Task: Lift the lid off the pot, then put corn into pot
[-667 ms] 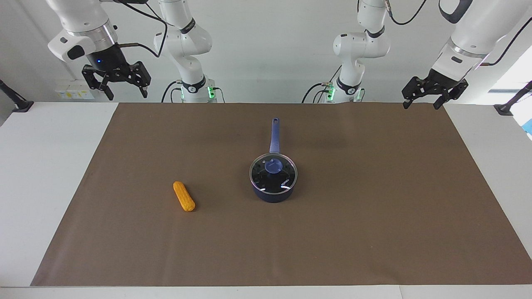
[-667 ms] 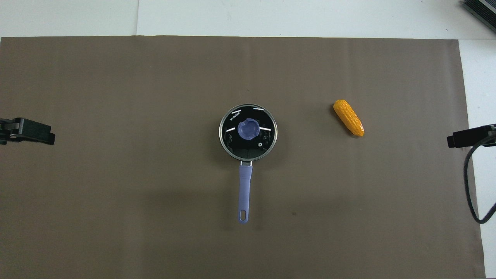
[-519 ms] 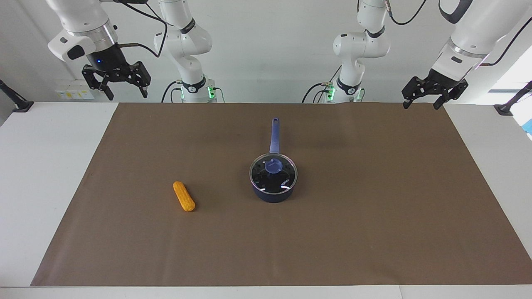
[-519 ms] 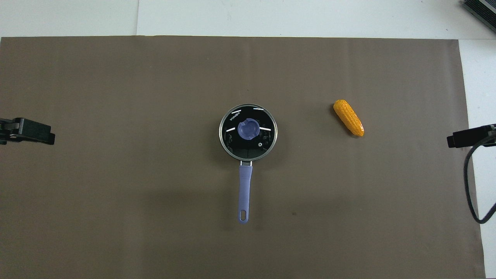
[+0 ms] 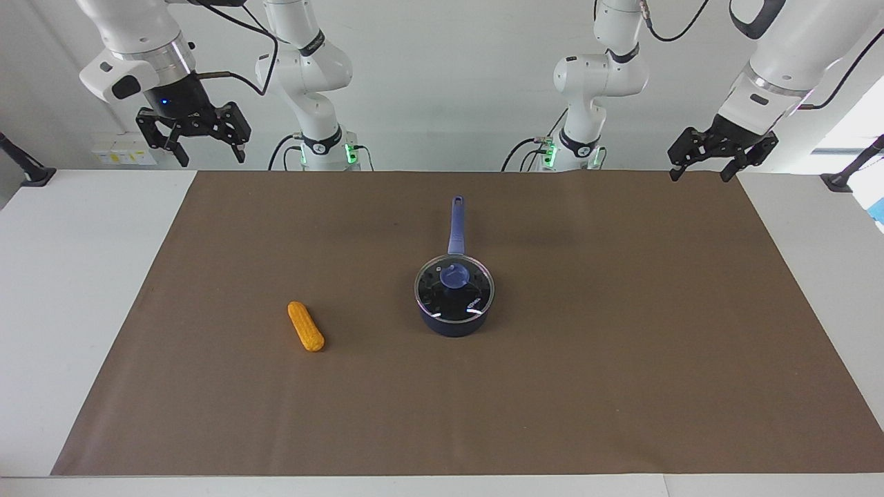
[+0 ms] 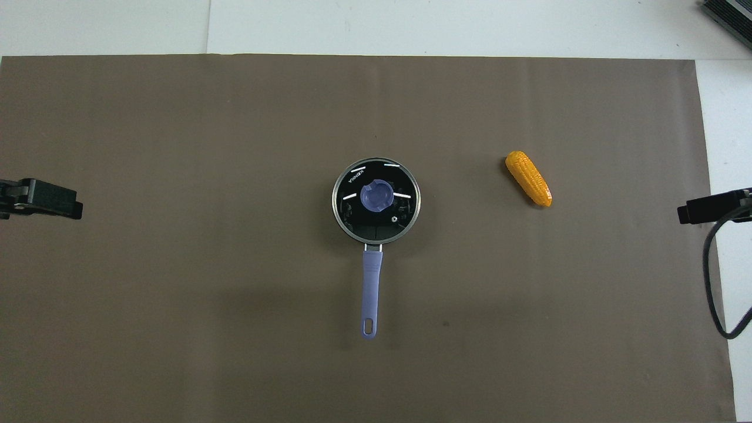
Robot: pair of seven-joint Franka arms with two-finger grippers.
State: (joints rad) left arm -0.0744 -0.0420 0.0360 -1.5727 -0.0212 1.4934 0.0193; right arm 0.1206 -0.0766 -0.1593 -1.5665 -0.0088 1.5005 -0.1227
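Note:
The dark blue pot (image 5: 454, 319) (image 6: 376, 232) stands at the middle of the brown mat, its long handle (image 5: 456, 224) (image 6: 371, 294) pointing toward the robots. The glass lid (image 5: 469, 298) (image 6: 405, 211) with its blue knob (image 5: 453, 276) (image 6: 376, 196) sits on the pot. The orange-yellow corn (image 5: 305, 326) (image 6: 529, 178) lies on the mat beside the pot, toward the right arm's end. My right gripper (image 5: 213, 160) (image 6: 705, 208) is open and empty, raised over the middle of the mat's side edge at its own end. My left gripper (image 5: 699, 177) (image 6: 44, 200) is open and empty, raised over the middle of the opposite side edge.
The brown mat (image 5: 621, 379) covers most of the white table (image 5: 69, 310). A black cable (image 6: 714, 282) hangs by the right gripper at the mat's edge.

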